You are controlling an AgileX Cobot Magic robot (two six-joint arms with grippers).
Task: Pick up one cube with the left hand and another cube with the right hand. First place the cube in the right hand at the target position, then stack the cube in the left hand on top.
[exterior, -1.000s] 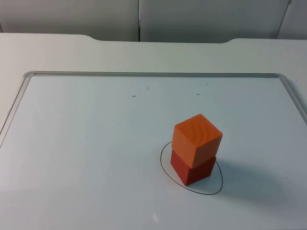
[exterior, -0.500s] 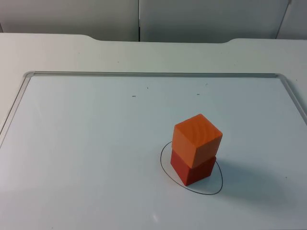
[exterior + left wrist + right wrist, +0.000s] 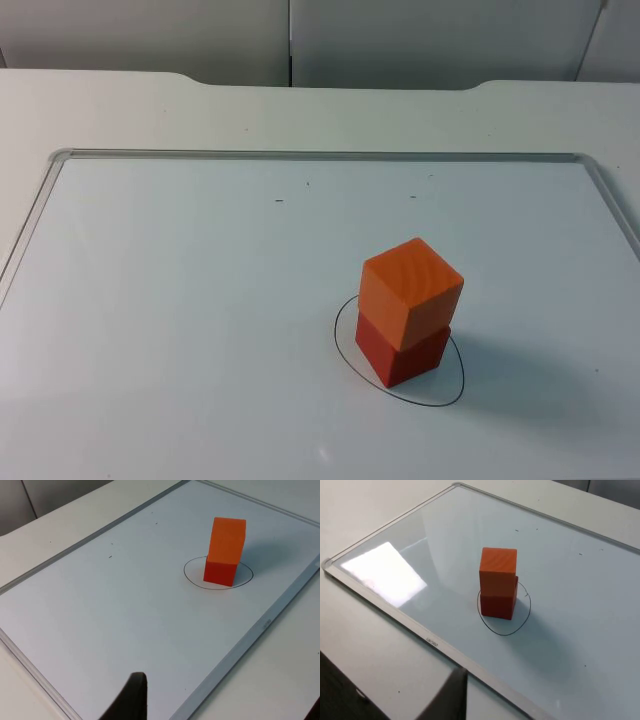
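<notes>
Comparing with a second ago: nothing moved. Orange cube [image 3: 412, 290] sits on red cube [image 3: 402, 352] inside drawn circle [image 3: 452, 388] on whiteboard [image 3: 180, 330]. Stack looks done. Can't tell my grippers' opening; both arms wait, pulled back.

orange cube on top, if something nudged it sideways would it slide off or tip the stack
The orange cube looks like stiff wood with flat faces, so it would probably slide, not roll. It sits twisted on the red cube, corners overhanging, so a firm nudge could likely topple it. It looks light for its size.
</notes>
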